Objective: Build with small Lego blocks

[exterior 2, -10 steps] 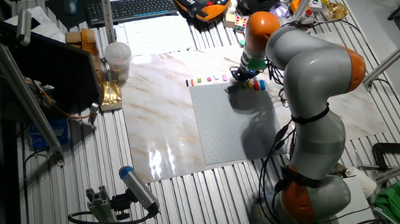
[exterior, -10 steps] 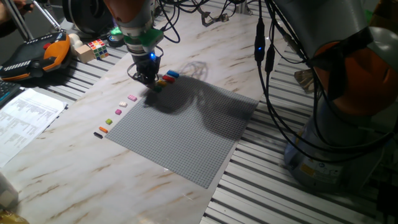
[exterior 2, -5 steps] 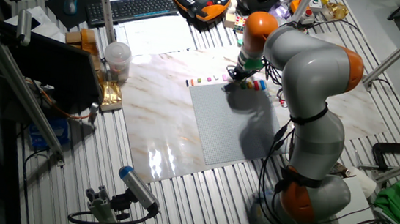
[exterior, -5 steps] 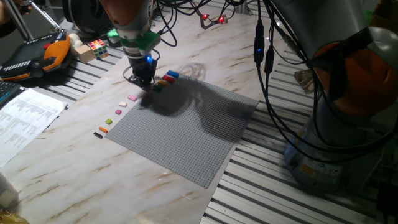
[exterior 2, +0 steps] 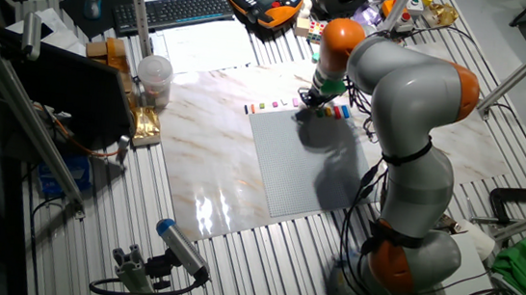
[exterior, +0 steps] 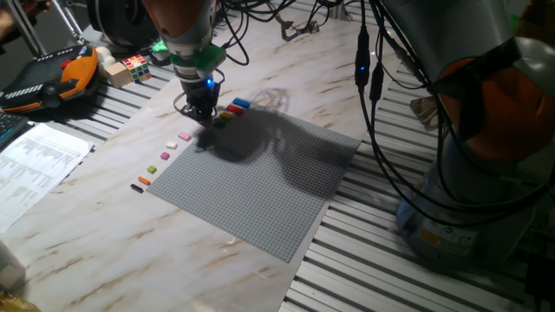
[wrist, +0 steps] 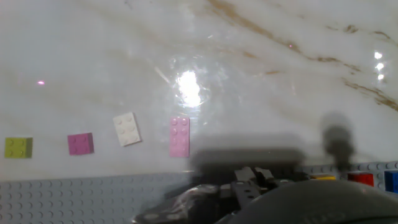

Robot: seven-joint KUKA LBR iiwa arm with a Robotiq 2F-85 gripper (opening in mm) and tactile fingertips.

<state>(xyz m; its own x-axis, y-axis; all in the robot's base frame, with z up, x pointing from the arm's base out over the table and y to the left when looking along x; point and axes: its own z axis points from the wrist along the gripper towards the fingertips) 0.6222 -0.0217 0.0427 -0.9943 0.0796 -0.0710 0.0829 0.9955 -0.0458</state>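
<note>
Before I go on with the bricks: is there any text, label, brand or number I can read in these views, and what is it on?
None can be read.
Printed sheet: lines of print, too small to read.
Keyboard: key legends too small.
Orange-and-black pendant: markings blurred.
Small Lego blocks, such as the pink one, and the grey baseplate: studs only, no lettering visible.

The arm (exterior 2: 399,93) is bulky, with silver-grey shells and orange joint bands, black cables trailing alongside, and a green ring and blue light just above the black gripper (exterior: 200,109).
</note>
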